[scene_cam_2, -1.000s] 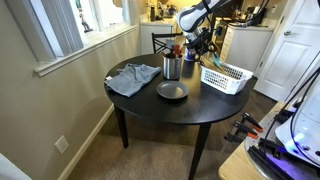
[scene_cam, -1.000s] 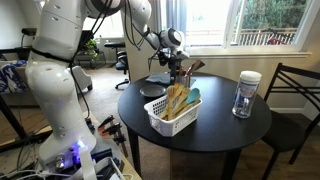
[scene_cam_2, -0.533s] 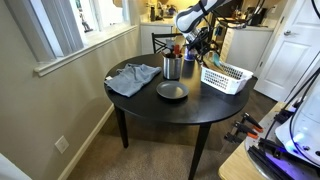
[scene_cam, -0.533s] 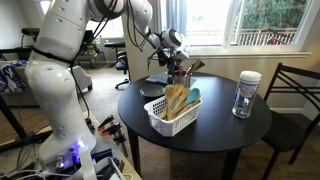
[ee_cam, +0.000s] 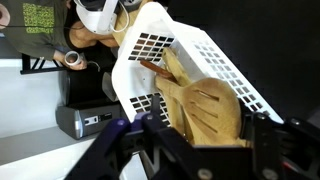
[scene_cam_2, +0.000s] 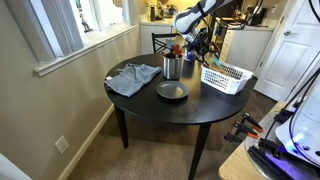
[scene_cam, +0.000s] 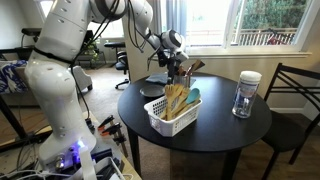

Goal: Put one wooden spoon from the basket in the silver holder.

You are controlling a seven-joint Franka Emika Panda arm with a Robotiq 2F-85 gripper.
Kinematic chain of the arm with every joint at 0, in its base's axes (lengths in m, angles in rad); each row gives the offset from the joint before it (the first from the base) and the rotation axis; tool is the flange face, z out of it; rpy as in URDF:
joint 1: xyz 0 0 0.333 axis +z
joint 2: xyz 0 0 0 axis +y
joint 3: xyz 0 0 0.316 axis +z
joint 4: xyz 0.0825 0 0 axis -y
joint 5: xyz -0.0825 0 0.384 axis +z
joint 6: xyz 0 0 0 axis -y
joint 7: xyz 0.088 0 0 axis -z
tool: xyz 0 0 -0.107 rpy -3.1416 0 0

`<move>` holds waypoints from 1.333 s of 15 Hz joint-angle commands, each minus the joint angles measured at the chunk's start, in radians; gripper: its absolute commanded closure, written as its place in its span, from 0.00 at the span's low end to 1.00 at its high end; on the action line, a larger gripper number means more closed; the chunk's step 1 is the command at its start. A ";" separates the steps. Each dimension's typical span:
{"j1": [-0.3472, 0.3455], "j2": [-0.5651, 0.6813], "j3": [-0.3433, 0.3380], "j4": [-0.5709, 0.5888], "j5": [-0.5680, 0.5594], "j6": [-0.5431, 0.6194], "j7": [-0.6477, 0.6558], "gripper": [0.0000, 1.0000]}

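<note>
Claw (ee_cam: 200,133) is closing on wooden spoon (ee_cam: 212,104), clearest in wrist view.

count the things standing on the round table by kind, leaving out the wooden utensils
basket: 1
silver holder: 1
plate: 1
cloth: 1
glass jar: 1
total: 5

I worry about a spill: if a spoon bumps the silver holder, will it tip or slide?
The silver holder looks narrow and upright, so it may tip. Its metal base on the smooth table probably slides easily.
</note>
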State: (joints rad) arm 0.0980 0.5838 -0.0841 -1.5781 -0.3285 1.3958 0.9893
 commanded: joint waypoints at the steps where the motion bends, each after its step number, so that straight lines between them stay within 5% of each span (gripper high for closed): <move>1: 0.008 0.000 -0.005 0.005 -0.018 0.003 -0.021 0.61; 7: 0.010 -0.007 -0.004 0.008 -0.018 0.010 -0.021 0.93; 20: 0.060 -0.120 -0.003 0.263 -0.219 -0.293 -0.072 0.92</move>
State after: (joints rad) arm 0.1495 0.4890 -0.0886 -1.3612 -0.5073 1.1622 0.9616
